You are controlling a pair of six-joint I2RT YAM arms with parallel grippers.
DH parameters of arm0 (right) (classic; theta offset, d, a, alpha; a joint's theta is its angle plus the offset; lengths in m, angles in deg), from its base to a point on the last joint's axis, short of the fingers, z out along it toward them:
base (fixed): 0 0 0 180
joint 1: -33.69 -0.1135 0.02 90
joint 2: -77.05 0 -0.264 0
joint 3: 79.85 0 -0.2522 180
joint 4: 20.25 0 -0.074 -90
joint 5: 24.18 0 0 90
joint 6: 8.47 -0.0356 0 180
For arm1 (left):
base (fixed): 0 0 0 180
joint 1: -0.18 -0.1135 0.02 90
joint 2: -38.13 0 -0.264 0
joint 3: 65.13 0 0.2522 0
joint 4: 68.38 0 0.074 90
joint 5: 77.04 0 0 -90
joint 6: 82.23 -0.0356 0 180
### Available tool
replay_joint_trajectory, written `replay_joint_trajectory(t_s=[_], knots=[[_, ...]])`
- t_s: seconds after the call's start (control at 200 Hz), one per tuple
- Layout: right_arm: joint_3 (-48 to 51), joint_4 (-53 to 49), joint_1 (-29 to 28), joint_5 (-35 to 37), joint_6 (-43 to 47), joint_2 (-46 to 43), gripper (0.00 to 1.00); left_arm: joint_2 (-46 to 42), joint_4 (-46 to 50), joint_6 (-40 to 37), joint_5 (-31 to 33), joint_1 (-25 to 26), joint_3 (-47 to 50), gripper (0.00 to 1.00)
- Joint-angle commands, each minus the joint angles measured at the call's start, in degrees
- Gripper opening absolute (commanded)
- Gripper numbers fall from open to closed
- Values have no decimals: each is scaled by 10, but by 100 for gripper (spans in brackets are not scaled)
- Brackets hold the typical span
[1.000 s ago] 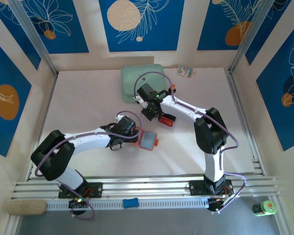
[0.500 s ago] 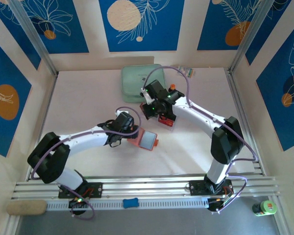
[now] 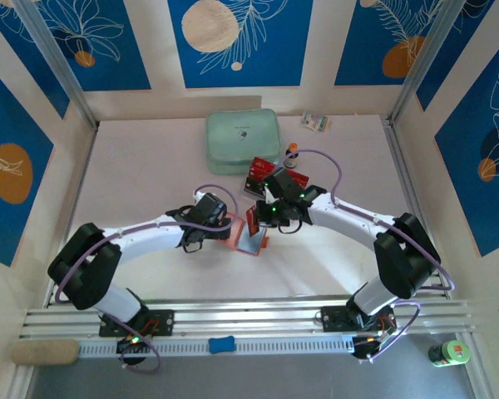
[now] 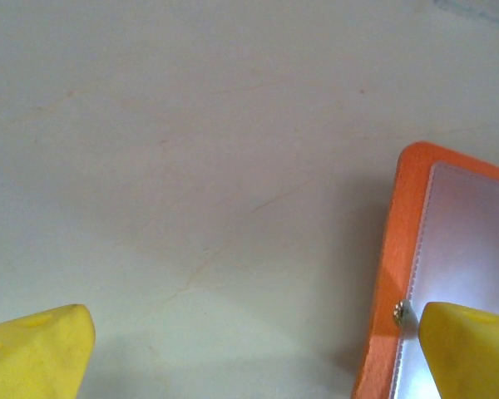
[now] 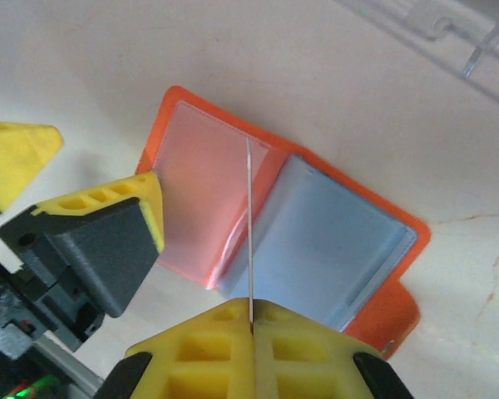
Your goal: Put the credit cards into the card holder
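While right gripper (image 5: 251,322) pinches card (image 5: 249,224) seen edge-on over card holder (image 5: 341,241), left gripper (image 4: 254,345) spread, largely cropped.

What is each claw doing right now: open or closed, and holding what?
Left claw: open, holding nothing, at the edge of the card holder.
Right claw: closed on a credit card, held upright over the card holder.

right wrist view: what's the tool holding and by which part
The right tool pinches one credit card, seen edge-on, by its near end, over the open card holder.
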Motion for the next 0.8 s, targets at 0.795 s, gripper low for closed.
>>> replay_joint_trajectory(t_s=[0.795], knots=[[96,224,22,-111,-79,11,0,-72,11,66,-52,-4,27,100]])
